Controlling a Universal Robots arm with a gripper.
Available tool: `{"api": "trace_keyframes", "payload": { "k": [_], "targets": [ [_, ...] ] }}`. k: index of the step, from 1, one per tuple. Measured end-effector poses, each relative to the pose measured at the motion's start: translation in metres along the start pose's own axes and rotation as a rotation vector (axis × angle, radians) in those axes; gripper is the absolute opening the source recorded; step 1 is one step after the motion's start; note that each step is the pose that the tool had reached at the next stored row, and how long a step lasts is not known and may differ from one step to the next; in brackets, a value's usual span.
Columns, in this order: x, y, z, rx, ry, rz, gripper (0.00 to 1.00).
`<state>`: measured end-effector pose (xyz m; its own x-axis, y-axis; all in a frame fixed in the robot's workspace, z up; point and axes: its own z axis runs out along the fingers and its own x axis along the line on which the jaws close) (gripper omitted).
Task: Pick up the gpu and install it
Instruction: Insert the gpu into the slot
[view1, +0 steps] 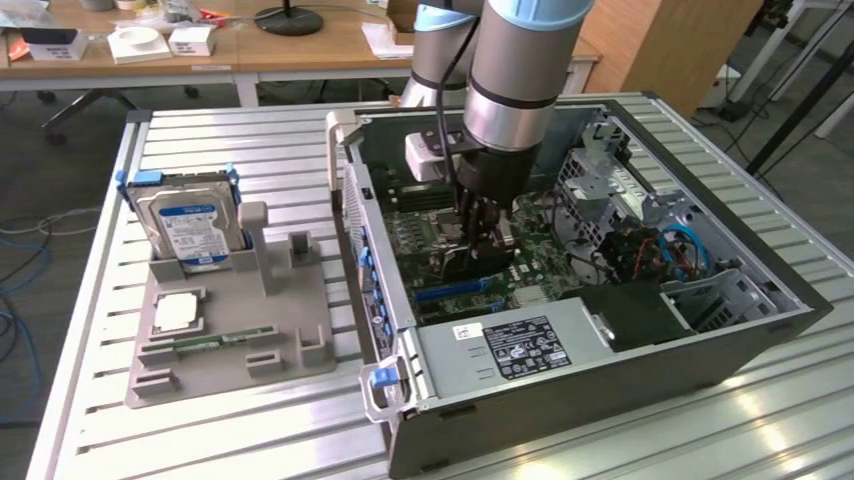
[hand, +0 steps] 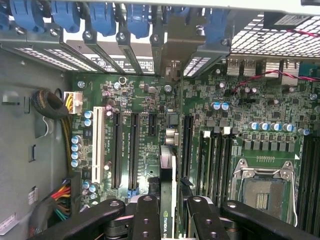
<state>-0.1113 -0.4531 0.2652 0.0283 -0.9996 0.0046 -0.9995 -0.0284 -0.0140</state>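
Gripping the gpu edge-on, the claw hangs inside the computer case, the card's long axis parallel to the expansion slots beneath.

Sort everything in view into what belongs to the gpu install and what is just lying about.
Job in hand: gpu, gripped by the tool; motherboard; open computer case.

Lying about: hard drive and CPU chip, both on the grey holder; boxes on the wooden desk.
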Motion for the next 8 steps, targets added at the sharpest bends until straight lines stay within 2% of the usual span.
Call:
{"api": "trace_keyframes", "payload": {
  "k": [2, 8],
  "targets": [
    [0.0, 0.0005, 0.0001, 0.0029, 0.0001, -0.001, 0.26],
    [-0.0001, 0.0026, 0.0003, 0.0034, 0.0001, -0.001, 0.26]
  ]
}}
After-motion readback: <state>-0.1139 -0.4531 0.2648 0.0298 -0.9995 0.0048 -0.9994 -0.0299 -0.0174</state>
